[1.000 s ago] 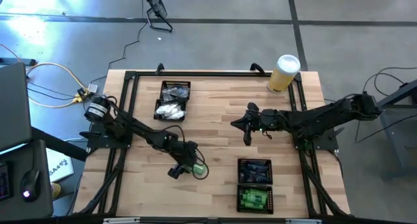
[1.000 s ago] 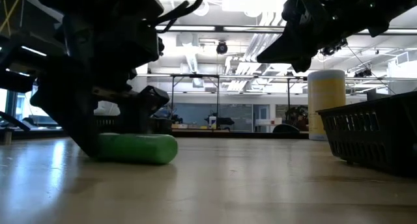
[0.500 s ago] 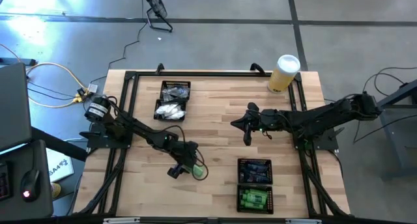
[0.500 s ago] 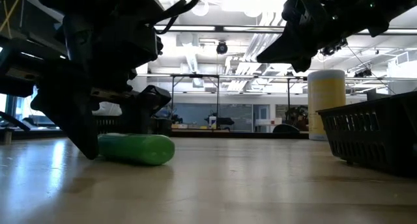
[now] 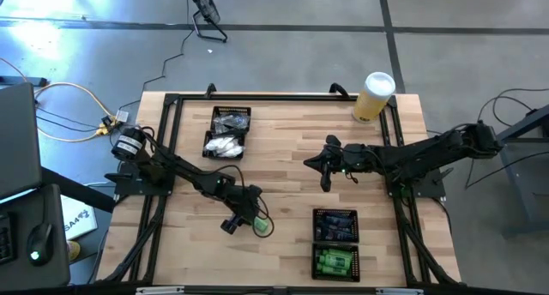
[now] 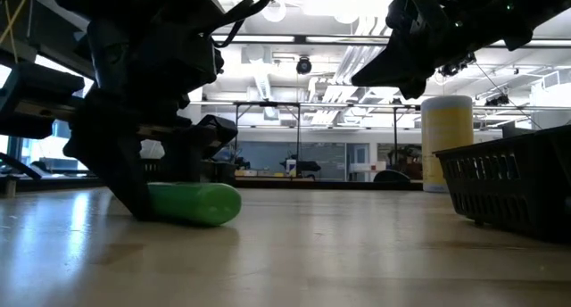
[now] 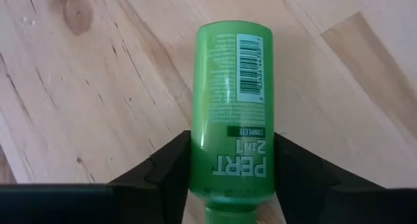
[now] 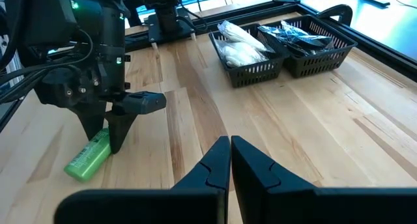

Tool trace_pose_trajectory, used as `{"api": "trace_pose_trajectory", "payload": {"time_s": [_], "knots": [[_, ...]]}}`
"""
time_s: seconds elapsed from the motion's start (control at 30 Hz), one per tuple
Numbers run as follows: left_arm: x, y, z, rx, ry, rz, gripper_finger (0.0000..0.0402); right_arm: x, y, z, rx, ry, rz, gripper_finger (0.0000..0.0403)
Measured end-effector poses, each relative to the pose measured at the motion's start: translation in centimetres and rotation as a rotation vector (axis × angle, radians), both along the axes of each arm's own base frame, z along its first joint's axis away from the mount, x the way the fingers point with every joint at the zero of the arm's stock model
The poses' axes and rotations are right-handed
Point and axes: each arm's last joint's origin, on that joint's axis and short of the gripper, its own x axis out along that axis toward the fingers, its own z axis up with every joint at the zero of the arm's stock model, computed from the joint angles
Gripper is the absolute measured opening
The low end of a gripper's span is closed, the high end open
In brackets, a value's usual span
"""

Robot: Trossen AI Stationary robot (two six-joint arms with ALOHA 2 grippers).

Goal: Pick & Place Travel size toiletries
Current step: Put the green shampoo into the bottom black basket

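A bright green little bottle (image 7: 231,87) lies on its side on the wood near the table's near edge (image 5: 262,225). My left gripper (image 5: 246,219) is down over it and shut on it, a dark finger on each side of the bottle. The low view shows the bottle (image 6: 201,204) on the tabletop beside one finger (image 6: 134,186). My right gripper (image 5: 324,179) hangs above the table's middle, shut and holding nothing (image 8: 230,149). My left gripper pinches the green bottle between its two fingers at the end with the "PERT" lettering (image 7: 229,168), one finger (image 7: 171,175) on each long side, lying across it. The fingers come from above, slanting down. The bottle lies on its side on the table.
Two black mesh trays sit far left, one with white packets (image 5: 225,145) and one with dark items (image 5: 230,119). Two more stand near right, holding green bottles (image 5: 334,262) and dark items (image 5: 334,226). A tall yellow cylinder (image 5: 374,96) stands at the far right corner. Bare wood lies between.
In the low view my left gripper has come down a little, its near finger coming in along the green bottle. The bottle has stayed lying on the table.
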Motion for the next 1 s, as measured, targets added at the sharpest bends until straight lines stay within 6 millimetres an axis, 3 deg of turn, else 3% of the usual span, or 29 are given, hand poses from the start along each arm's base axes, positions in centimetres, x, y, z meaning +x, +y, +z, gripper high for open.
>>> {"api": "trace_pose_trajectory", "payload": {"time_s": [0.37,0.6,1.0], "knots": [[0.0,0.0,0.0,0.004,-0.001,-0.001,0.0180,0.0,0.3,0.0,0.038,-0.004,0.085,0.0007],[0.0,0.1,0.1,0.004,-0.008,0.000,0.0175,0.2,0.8,0.6,0.098,-0.066,0.254,0.0007],[-0.1,2.9,1.1,-0.016,-0.002,-0.036,0.0173,-0.9,1.0,3.2,0.157,-0.199,0.345,0.0007]]}}
